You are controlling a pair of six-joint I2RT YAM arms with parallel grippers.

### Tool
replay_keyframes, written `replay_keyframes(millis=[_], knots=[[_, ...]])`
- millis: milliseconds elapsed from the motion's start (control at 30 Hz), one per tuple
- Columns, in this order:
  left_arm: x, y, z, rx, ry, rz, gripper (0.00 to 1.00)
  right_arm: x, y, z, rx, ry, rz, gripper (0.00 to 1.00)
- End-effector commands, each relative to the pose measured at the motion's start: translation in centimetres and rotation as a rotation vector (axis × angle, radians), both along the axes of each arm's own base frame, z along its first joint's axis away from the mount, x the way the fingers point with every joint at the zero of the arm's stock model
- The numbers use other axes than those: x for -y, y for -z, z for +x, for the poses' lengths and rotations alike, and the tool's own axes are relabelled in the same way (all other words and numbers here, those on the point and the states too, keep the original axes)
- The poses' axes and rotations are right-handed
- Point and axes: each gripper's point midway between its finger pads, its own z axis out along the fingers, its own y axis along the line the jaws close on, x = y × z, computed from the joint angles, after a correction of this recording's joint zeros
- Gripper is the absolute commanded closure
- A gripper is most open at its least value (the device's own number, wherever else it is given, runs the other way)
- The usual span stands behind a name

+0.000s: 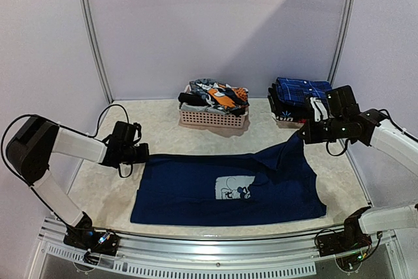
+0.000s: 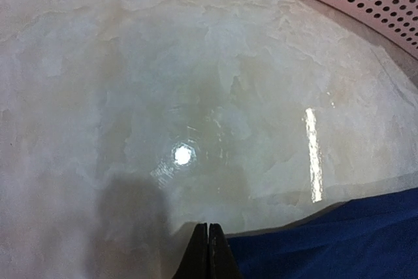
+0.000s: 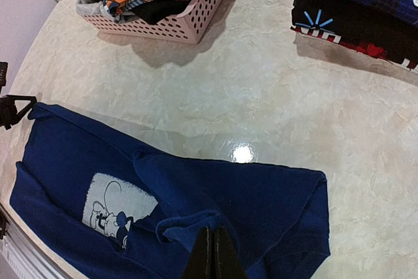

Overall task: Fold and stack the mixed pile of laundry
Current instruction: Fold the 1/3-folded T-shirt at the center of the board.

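Note:
The navy T-shirt (image 1: 196,194) with a pale cartoon print (image 1: 234,189) lies spread across the table's near half. My left gripper (image 1: 145,155) is shut at its far left corner; in the left wrist view the pressed fingertips (image 2: 209,230) meet the cloth's edge (image 2: 339,240). My right gripper (image 1: 302,134) is shut on the far right corner and holds it lifted; in the right wrist view navy cloth (image 3: 261,194) bunches at its tips (image 3: 213,233). The rest of the laundry pile (image 1: 219,95), orange-blue patterned and striped pieces, sits in the basket.
The pale pink perforated basket (image 1: 212,119) stands at the back centre, and shows in the right wrist view (image 3: 183,27). A stack of folded clothes (image 1: 297,96), blue plaid on top, sits at the back right. White walls close in the table.

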Motion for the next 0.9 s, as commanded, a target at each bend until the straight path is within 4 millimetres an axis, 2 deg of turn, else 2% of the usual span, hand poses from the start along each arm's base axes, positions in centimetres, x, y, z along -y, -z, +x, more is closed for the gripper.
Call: replay_keyframes(millis=[0,300,867], knots=[[-0.1,-0.6,-0.3,0.030,-0.012,-0.011,1.00,0.3,0.4,-1.5,-0.027,0.011,0.017,1.00],[-0.2,-0.7,-1.3,0.032,-0.011,-0.009,1.00,1.0,0.6,-3.3,-0.046,0.030,0.040,1.00],[-0.3,-0.9,-3.0,0.035,-0.014,-0.002,1.00,0.9,0.7,-5.7,-0.079,0.018,0.095,1.00]])
